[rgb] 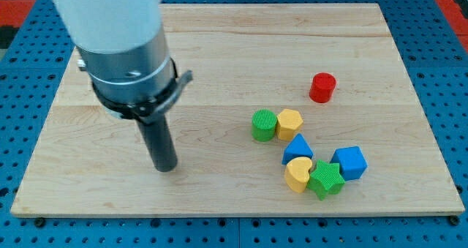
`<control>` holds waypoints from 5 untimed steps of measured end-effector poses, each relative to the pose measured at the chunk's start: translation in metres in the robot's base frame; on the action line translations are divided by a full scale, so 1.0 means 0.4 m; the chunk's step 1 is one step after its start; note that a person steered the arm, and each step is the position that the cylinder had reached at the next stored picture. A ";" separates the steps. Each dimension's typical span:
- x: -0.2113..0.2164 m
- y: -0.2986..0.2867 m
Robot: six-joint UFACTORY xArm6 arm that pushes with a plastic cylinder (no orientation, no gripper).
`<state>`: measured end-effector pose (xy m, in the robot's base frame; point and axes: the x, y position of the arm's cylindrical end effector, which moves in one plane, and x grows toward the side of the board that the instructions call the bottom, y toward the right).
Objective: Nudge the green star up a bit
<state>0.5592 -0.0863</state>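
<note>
The green star [325, 180] lies low on the wooden board [219, 50], toward the view's right. It touches a yellow heart [297, 173] on its left and a blue cube [350, 162] on its upper right. A blue triangle [297, 148] sits just above the heart. My tip [167, 167] rests on the board far to the left of the star, with bare wood between them. It touches no block.
A green cylinder [264, 125] and a yellow hexagonal block [289, 123] sit side by side above the blue triangle. A red cylinder [322, 87] stands alone higher up on the right. The board's bottom edge runs close below the star.
</note>
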 end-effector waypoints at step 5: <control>0.148 0.447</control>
